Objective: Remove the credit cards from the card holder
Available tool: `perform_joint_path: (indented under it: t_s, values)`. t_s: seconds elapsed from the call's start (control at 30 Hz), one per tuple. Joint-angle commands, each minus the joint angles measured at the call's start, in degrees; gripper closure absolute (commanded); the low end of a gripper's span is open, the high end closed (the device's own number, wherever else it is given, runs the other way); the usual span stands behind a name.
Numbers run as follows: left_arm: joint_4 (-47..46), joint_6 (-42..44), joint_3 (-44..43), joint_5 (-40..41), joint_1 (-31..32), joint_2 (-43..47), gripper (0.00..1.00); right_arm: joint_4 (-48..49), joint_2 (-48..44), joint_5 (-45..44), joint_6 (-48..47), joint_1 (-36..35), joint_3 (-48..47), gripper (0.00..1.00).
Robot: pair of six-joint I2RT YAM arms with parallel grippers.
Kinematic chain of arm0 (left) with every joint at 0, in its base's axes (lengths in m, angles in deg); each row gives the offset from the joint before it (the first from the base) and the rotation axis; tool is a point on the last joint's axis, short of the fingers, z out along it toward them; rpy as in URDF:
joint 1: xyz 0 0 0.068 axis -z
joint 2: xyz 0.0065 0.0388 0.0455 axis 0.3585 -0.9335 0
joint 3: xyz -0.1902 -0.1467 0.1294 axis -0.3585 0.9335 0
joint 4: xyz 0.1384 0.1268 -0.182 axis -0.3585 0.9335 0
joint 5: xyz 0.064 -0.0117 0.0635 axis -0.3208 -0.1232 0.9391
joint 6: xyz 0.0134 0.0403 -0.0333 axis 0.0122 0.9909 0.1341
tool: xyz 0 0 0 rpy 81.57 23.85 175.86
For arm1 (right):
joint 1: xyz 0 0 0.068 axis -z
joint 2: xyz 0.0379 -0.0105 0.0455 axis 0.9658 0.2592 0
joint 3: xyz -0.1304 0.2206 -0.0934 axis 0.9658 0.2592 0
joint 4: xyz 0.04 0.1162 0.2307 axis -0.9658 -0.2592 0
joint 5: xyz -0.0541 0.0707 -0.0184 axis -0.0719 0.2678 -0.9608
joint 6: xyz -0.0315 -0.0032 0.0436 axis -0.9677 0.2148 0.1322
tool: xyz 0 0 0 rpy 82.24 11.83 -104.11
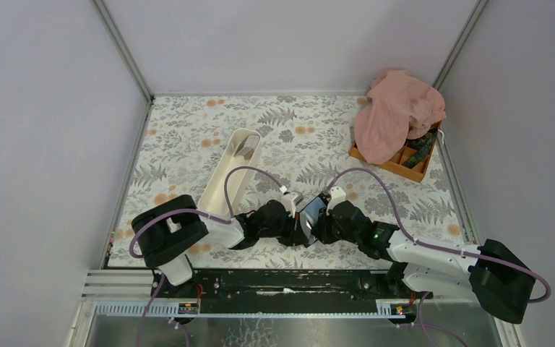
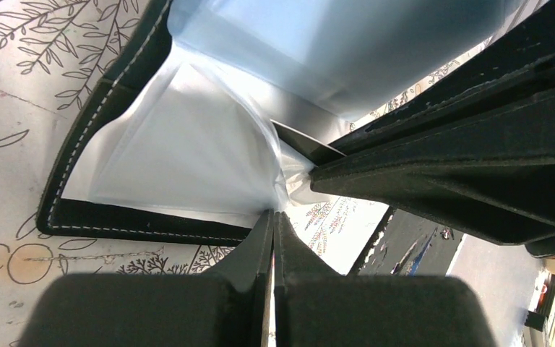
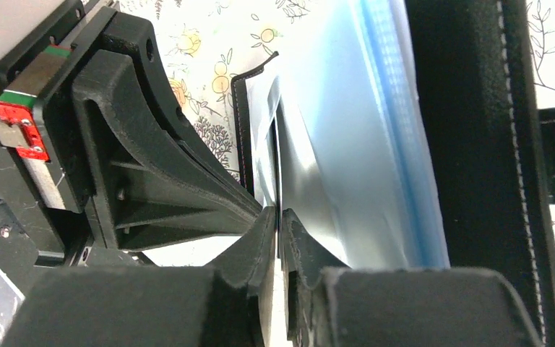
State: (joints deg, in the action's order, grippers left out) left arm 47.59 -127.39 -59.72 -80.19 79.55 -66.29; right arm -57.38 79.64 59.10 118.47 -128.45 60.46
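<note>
The card holder (image 1: pixel 311 210), black with a glossy bluish inner face, is held up between both grippers at the near middle of the table. It lies open in the left wrist view: black stitched cover (image 2: pixel 115 94) and clear plastic sleeves (image 2: pixel 188 144). My left gripper (image 2: pixel 274 213) is shut on a corner of a sleeve. My right gripper (image 3: pixel 280 210) is shut on the thin dark edge of a credit card (image 3: pixel 277 159) that sticks out of a sleeve. That card (image 2: pixel 307 142) also shows at the right gripper's fingertips. In the top view the left gripper (image 1: pixel 298 217) and right gripper (image 1: pixel 323 217) almost touch.
A long white tray (image 1: pixel 233 170) lies at an angle behind the left arm. An orange compartment box (image 1: pixel 405 163) stands at the back right, half under a pink cloth (image 1: pixel 397 112). Walls close in the flower-patterned table on three sides.
</note>
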Motion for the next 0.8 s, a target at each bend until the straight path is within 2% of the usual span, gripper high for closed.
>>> perform_joint_path:
  t_s: [0.0, 0.2, 0.47, 0.5, 0.6, 0.63, 0.7, 0.77]
  values:
    - [2.94, 0.66, 0.94, 0.34, 0.12, -2.7, 1.0, -5.16, -0.4, -1.97, -0.71, -1.19, -1.32, 0.9]
    - [2.29, 0.58, 1.35, 0.09, -0.14, -3.1, 1.0, -8.13, -5.34, -5.34, -0.19, -1.2, -1.61, 0.94]
    - [1.53, 0.22, 1.24, -0.55, -0.14, -3.73, 1.0, -8.65, -6.36, -3.74, -0.64, -1.22, -2.06, 1.0]
    - [1.49, 0.18, 1.19, -0.62, -0.17, -3.84, 1.0, -8.7, -6.36, -3.52, -0.76, -1.25, -2.17, 0.96]
    - [1.42, 0.19, 1.18, -0.78, -0.18, -3.85, 1.0, -9.28, -6.8, -3.4, -0.91, -1.19, -2.45, 0.74]
    - [1.47, 0.22, 1.01, -0.75, -0.25, -3.93, 1.0, -9.43, -7.19, -3.46, -0.73, -1.23, -2.45, 0.69]
    - [1.43, 0.22, 0.93, -0.78, -0.24, -3.97, 1.0, -9.64, -8.06, -3.83, -0.18, -1.2, -2.42, 0.66]
    - [1.34, 0.14, 0.91, -0.82, -0.27, -4.02, 1.0, -9.43, -8.9, -4.21, 0.15, -1.22, -2.03, 0.71]
